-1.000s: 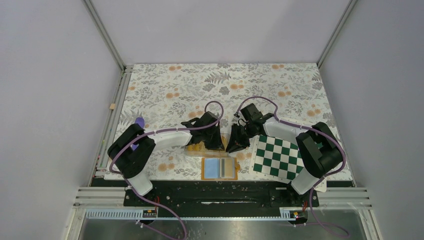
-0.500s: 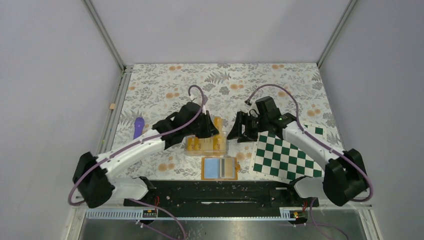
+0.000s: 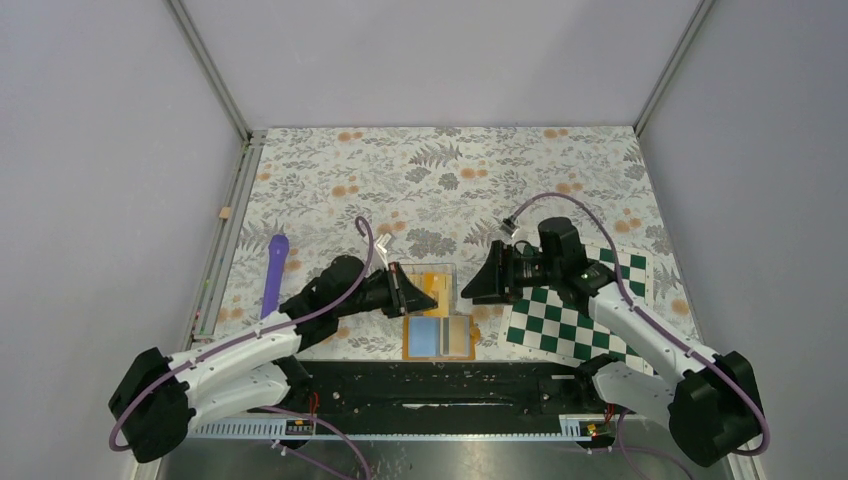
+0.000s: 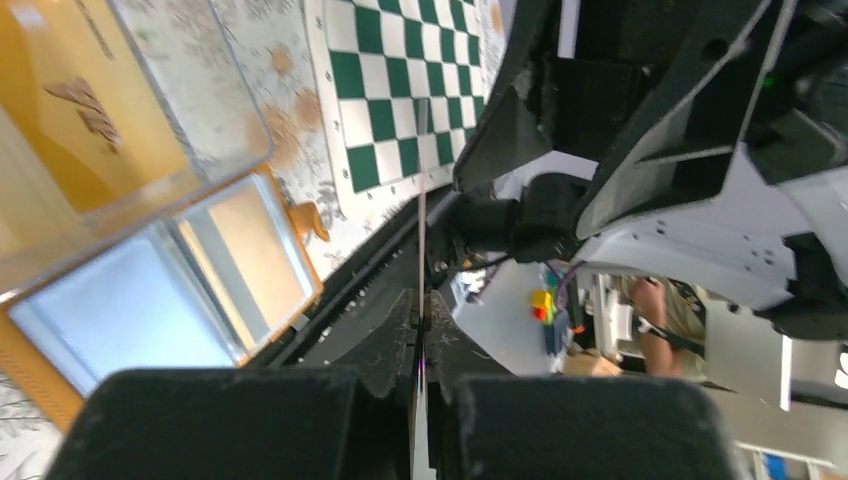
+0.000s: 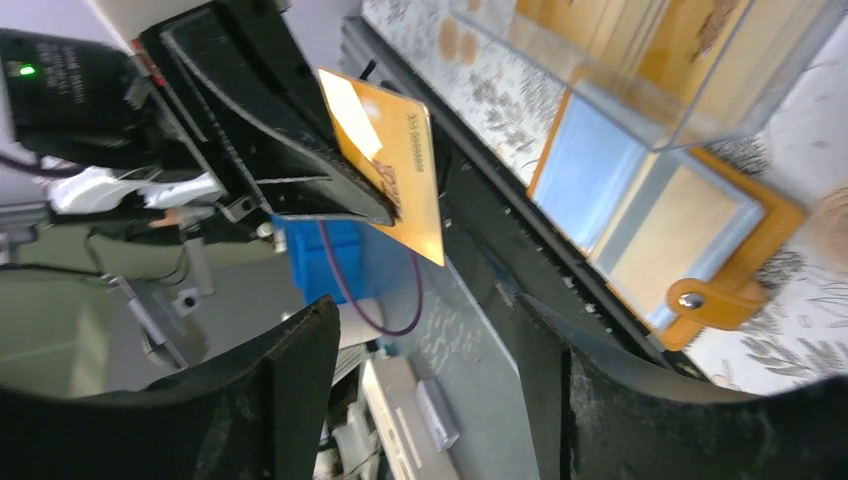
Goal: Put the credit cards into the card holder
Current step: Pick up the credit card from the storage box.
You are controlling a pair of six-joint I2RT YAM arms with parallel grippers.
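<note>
One purple object point(image 3: 274, 268) lies toward the left edge of the floral bench point(image 3: 450, 180). The left pincer point(image 4: 421, 300) is clamped on one glossy orange-yellow credit card point(image 5: 385, 150), held in the air, its small print too fine to read. One clear box point(image 3: 425, 272) holds more credit cards point(image 5: 700, 45), too overlapped to count. In front of it, at the bench's front edge, one card holder point(image 3: 438, 337) lies open, orange with pale-blue pockets and a stud tab. The right pincer point(image 5: 425, 330) stands wide and empty beside one green-and-white chequered board point(image 3: 565, 315).

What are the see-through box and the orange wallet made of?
The box looks like hard clear plastic: glossy, transparent walls with crisp edges. The wallet seems leather or an imitation, matte orange with a soft-looking tab; its stud glints like metal.
</note>
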